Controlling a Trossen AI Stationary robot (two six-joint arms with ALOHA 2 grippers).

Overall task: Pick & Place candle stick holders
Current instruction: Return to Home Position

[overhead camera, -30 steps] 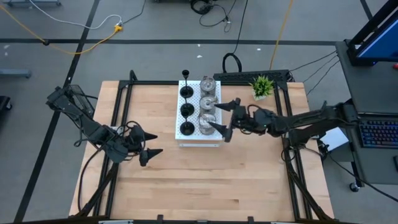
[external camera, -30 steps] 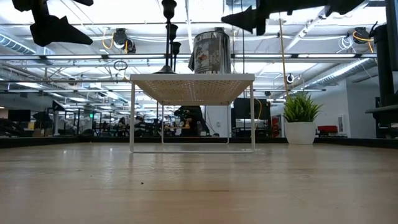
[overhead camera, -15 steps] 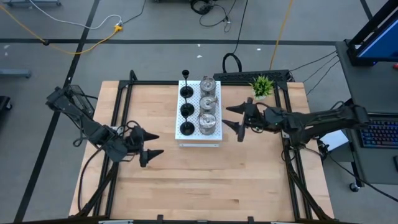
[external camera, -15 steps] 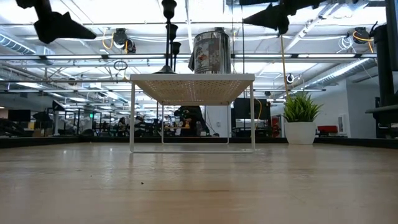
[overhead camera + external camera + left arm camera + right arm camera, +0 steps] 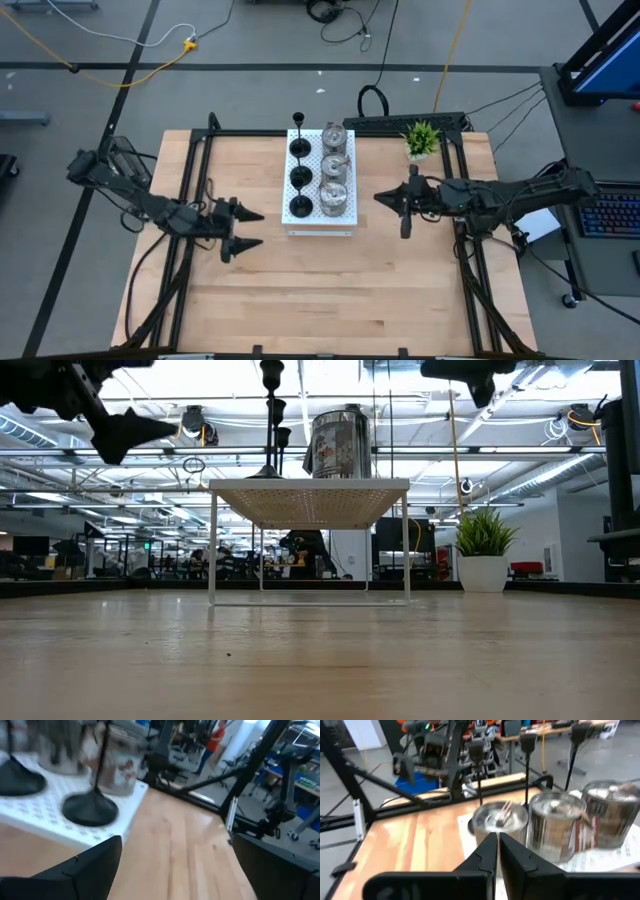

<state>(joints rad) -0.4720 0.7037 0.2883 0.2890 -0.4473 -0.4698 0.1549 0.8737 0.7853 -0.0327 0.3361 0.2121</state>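
My top camera hangs above the table (image 5: 330,290) and looks straight down, far enough off to take in the whole top and both arms. My low camera sits at table-top height and looks level across the wood into the room, with the white perforated board (image 5: 310,500) at centre and the potted plant (image 5: 484,540) to its right. Each wrist camera rides close in. The left one looks past my left gripper (image 5: 177,839) at a corner of the board, the right one past my right gripper (image 5: 495,842) at the silver tins (image 5: 555,815). The board shows in all four views.
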